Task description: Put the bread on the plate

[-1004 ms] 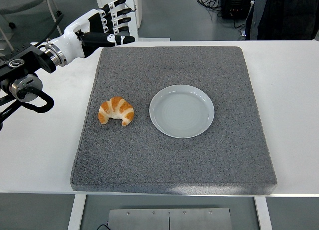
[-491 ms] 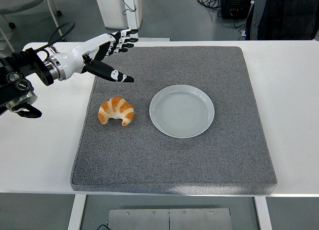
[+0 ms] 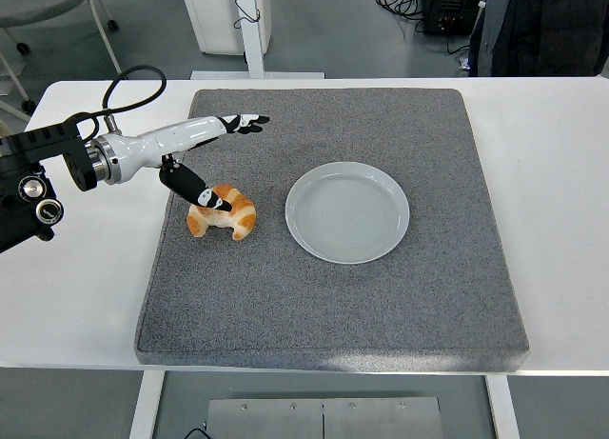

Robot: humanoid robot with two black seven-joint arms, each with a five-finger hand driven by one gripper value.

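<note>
Left robot hand (image 3: pixel 205 163): it has swung down from above the far-left corner of the mat and now hovers over the croissant, palm lower than a second ago. Its fingers are spread apart and hold nothing; the four fingers point toward 2 o'clock over the mat, while the thumb (image 3: pixel 198 191) angles down toward 5 o'clock.
What this means: the reach looks nearly finished, and the grasp has not yet begun, judging by the open spread.
Bread (image 3: pixel 225 211): a croissant lying on the grey mat (image 3: pixel 333 296), at 9 o'clock from the plate and unmoved over the last second.
Bread relative to hand: the thumb tip overlaps the middle of the croissant's far side, at or just above its crust; I cannot tell whether it touches. The four fingers sit well beyond the croissant at about 12 o'clock from it.
Plate (image 3: pixel 347 212): empty, just beside the croissant at its 3 o'clock, near the mat's middle.
Worktop (image 3: pixel 561 172): white, carrying the mat.
Right robot hand: out of view.
</note>
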